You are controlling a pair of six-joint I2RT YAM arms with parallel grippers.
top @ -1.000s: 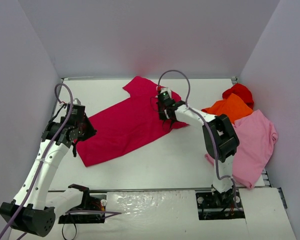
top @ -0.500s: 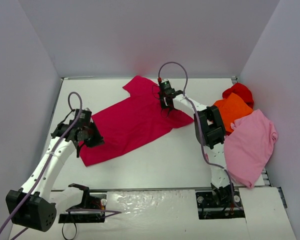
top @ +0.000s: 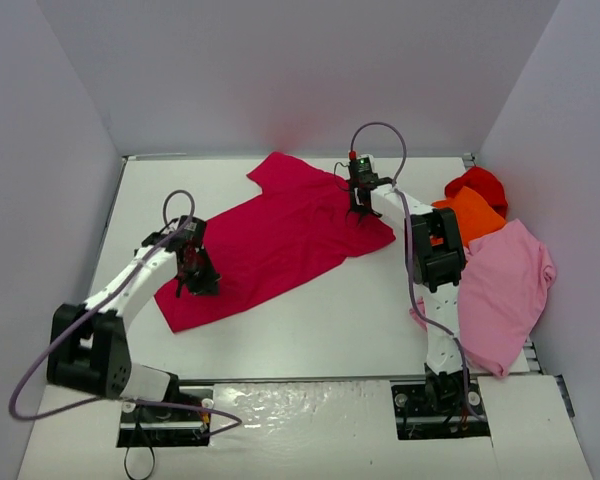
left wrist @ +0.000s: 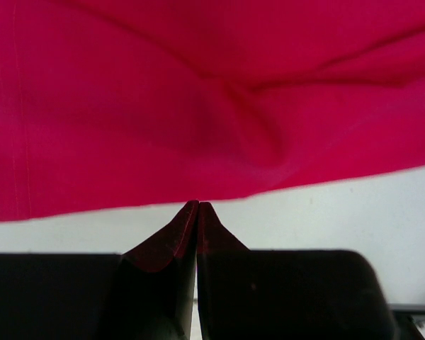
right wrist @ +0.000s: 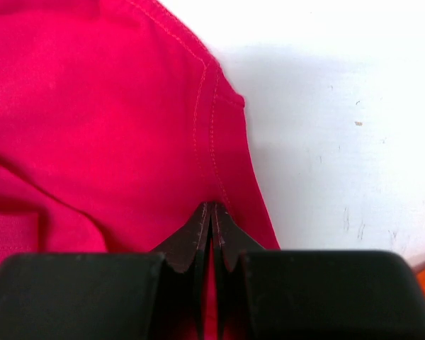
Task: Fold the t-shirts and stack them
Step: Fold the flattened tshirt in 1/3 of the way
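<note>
A large crimson t-shirt (top: 280, 235) lies spread flat, slanting across the middle of the white table (top: 310, 325). My right gripper (top: 360, 207) is shut on its right sleeve; in the right wrist view the tips (right wrist: 212, 205) pinch the cloth (right wrist: 92, 106) at the stitched seam. At the shirt's lower left, my left gripper (top: 195, 280) is shut, and its tips (left wrist: 197, 204) hover above the shirt near the hem corner. No cloth shows between those jaws. At the right, an orange t-shirt (top: 470, 215), a bright red t-shirt (top: 477, 182) and a light pink t-shirt (top: 500, 285) lie bunched together.
Grey walls close in the table at the left, back and right. The pink shirt hangs over the table's right front corner, beside the right arm's base (top: 440, 395). A cable loops above each wrist.
My right gripper has moved right and back, dragging the crimson shirt's right side with it. The left gripper has come down and a little right over the shirt's lower left.
</note>
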